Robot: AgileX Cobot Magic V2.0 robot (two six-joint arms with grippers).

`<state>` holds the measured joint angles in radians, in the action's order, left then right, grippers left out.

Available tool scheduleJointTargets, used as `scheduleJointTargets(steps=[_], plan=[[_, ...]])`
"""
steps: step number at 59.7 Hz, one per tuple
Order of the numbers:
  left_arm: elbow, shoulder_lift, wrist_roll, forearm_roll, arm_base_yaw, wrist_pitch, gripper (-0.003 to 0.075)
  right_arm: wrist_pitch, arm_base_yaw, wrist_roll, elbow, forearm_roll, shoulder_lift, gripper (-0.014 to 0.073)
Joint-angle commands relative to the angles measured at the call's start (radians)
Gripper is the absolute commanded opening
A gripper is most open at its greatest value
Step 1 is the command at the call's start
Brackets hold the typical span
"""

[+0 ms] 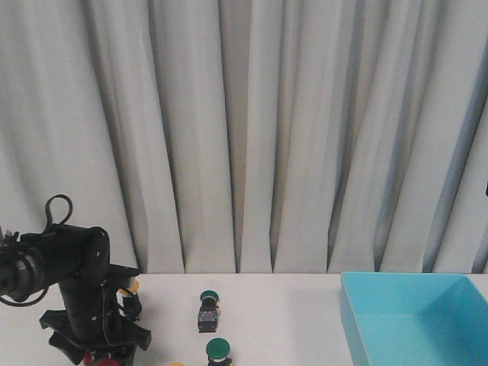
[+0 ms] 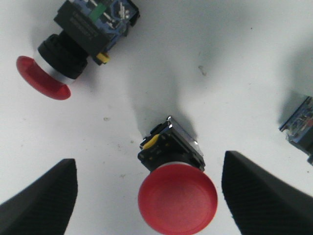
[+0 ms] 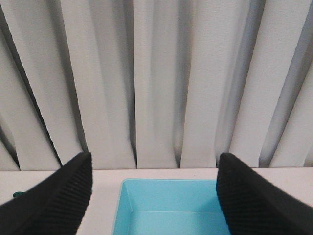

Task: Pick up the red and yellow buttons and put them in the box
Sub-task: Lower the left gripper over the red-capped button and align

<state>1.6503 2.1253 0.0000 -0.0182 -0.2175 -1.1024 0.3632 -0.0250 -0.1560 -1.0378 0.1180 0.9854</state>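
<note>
- Over the bench's [image 1: 282,313] near-left corner, front view: left arm [image 1: 76,290] bent down low, its end effector [image 2: 146,196] pointing at the white surface.
- Left wrist view: both fingers [image 2: 41,200] spread wide apart, nothing clamped. A red button [image 2: 177,198] sits between them, cap toward the camera, dark blocky body behind it; neither finger touches it.
- Second red button [image 2: 66,46] lies on its side further out from the fingers, well apart from the first, red cap turned sideways, body with a green patch.
- Corner of another switch body [image 2: 301,127] shows at the frame edge; cap not visible, colour cannot tell.
- Front view: two green-capped switches [image 1: 208,309] mid-bench, one behind the other. A sliver of yellow [image 1: 175,364] at the bottom edge near the arm, too cut off to identify.
- Box [image 1: 412,316], light turquoise, at the bench's right side, well apart from the buttons; the part of its inside that shows holds nothing.
- Right wrist view: right end effector [image 3: 154,196] held above the box's [image 3: 171,203] near side, fingers [image 3: 54,196] wide apart, holding nothing. Grey-white curtain [image 1: 267,130] behind everything.
</note>
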Motion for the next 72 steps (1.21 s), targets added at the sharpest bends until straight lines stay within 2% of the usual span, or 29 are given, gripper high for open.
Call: scheduleJointTargets(steps=[1, 11, 72], plan=[[0.033, -0.056, 0.04, 0.069, 0.004, 0.023, 0.0549, -0.072, 0.004, 0.011, -0.034, 0.011, -0.009, 0.0507], [0.033, -0.056, 0.086, 0.116, 0.005, 0.019, 0.0534, -0.072, 0.004, 0.011, -0.034, 0.011, -0.009, 0.0507], [0.033, -0.042, 0.08, 0.099, 0.006, 0.005, 0.0534, -0.072, 0.004, 0.011, -0.034, 0.011, -0.009, 0.0507]])
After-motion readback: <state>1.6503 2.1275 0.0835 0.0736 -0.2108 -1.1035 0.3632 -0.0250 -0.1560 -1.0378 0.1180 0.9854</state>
